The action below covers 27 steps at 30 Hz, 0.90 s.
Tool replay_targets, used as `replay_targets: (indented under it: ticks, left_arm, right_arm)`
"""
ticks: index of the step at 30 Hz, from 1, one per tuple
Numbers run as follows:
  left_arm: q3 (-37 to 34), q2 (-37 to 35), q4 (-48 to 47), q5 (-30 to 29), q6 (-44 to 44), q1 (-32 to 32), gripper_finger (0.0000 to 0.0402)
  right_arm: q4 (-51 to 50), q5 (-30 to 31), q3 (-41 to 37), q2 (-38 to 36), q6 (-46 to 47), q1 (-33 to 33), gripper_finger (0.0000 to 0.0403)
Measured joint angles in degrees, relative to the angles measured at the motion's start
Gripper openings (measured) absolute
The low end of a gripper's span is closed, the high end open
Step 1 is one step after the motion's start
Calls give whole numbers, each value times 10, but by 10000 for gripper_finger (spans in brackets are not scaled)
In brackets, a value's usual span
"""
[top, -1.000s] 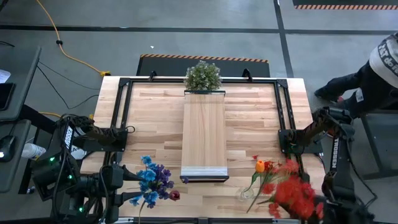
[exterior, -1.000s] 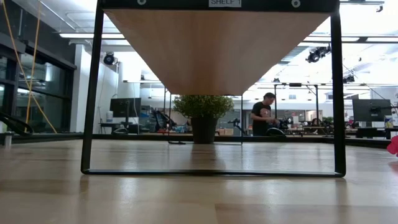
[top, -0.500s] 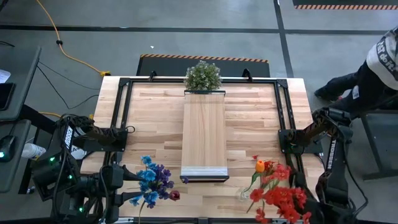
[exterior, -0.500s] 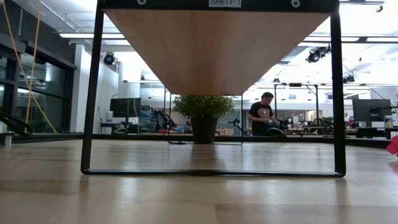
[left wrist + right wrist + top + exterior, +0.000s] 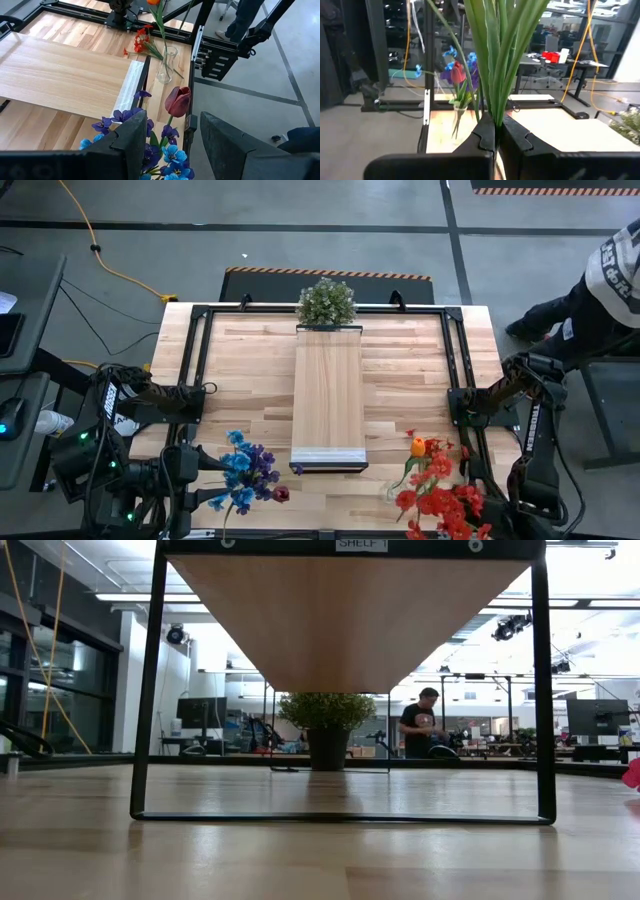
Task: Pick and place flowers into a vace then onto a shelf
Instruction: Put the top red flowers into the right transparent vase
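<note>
The shelf (image 5: 328,397) runs lengthwise from 12 to 6 o'clock down the middle of the tabletop (image 5: 410,370), with bare wood open on both sides inside the black frame rails (image 5: 196,370). At about 5 o'clock, near the tabletop's front edge, the right hand (image 5: 494,131) is clamped on a bunch of green stems, its red flowers (image 5: 440,502) held up in the air near a glass vase (image 5: 166,65). At about 7 o'clock the left hand (image 5: 167,134) has its fingers apart on either side of the blue and purple flowers (image 5: 245,470), whose stems point toward the front edge.
</note>
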Motion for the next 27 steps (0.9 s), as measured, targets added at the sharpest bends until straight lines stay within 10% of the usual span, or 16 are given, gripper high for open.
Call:
replay_targets:
  ticks: [27]
  left_arm:
    - [0,0,1,-1,-3,0,216]
  right_arm:
    - [-195,-129,0,0,180,-54,0]
